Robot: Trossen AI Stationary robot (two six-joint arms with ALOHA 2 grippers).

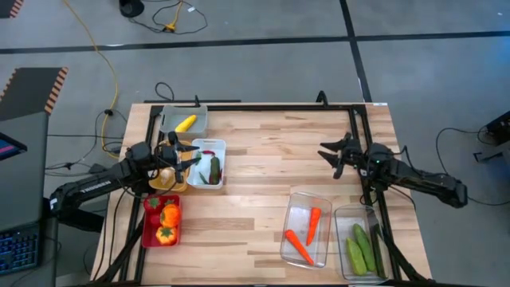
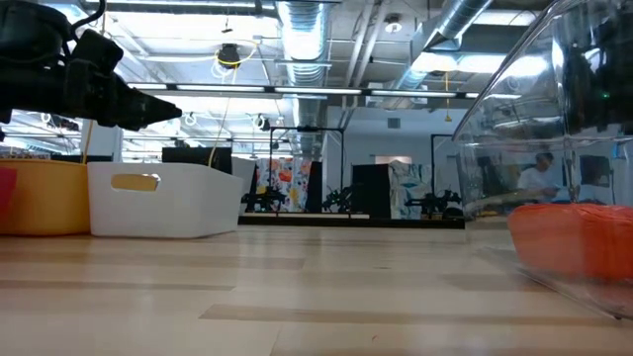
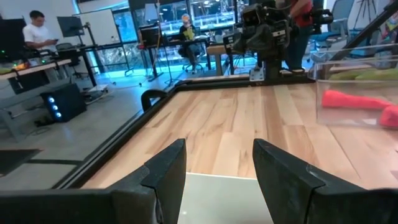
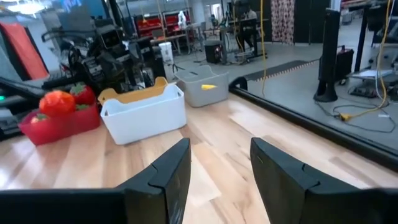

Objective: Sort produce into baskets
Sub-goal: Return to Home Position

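I count six small shallow plastic bins on the wooden table [image 1: 263,191].

On the left side there are four:
- A grey bin [image 1: 171,118] holds one yellow piece [image 1: 186,123].
- A white bin [image 1: 223,163] holds several green vegetables [image 1: 214,169] and one red chili [image 1: 208,152].
- A yellow bin [image 4: 134,94] has contents I cannot tell, as the arm covers it from above.
- A red bin [image 1: 147,227] holds at least three red and orange pieces [image 1: 167,215].

On the right side there are two:
- A first clear bin [image 1: 301,211] holds two orange carrots [image 1: 314,222].
- A second clear bin [image 1: 351,217] at the table's edge holds two green cucumbers [image 1: 358,251] that I can make out.

The left gripper [image 1: 191,157] hangs over the white bin's edge, next to the yellow bin. Its fingers are spread apart and hold nothing. The green vegetables and red chili lie in the white bin just beside it, toward the table's middle.

The right gripper [image 1: 328,159] hovers above bare wood at the right rear. Its fingers are also apart and empty. The carrots' bin lies near it toward the front edge, and the four left-side bins are well apart from it.
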